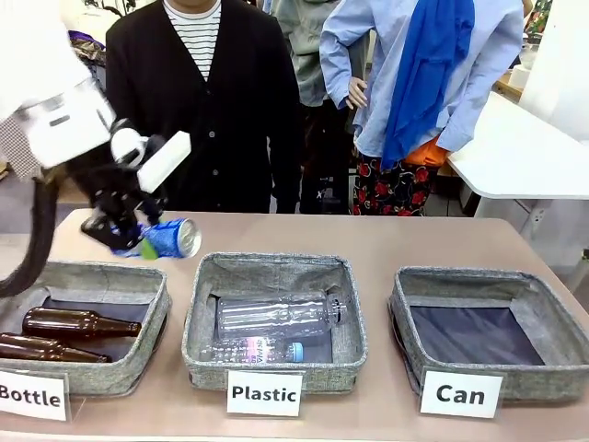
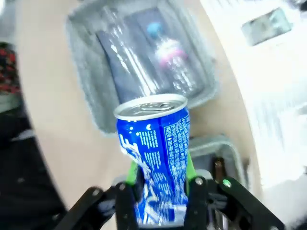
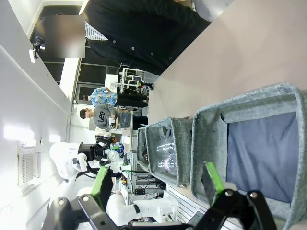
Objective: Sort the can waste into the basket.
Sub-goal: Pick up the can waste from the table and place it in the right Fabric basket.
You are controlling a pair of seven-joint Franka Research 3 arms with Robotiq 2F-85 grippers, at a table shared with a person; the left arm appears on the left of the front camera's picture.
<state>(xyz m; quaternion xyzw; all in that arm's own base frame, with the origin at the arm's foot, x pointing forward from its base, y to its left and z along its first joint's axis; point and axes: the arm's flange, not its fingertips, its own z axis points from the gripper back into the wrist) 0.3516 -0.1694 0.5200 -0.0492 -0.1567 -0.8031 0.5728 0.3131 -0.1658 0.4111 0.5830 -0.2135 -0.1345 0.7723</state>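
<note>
Clamping one blue can (image 1: 173,238) — left end effector (image 1: 138,243) — beside three bins (image 1: 110,276) (image 1: 276,269) (image 1: 479,278).

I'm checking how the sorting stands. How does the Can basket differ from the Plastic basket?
The Plastic basket holds two clear plastic bottles; the Can basket shows bare dark lining. The Plastic basket sits in the middle of the row, the Can basket at the robot's right end. Both are grey woven square bins with dark lining.

Beside "Bottle" card (image 1: 32,396) and "Plastic" card (image 1: 264,394), basket (image 1: 403,322) bears "Can" card (image 1: 460,394).
</note>
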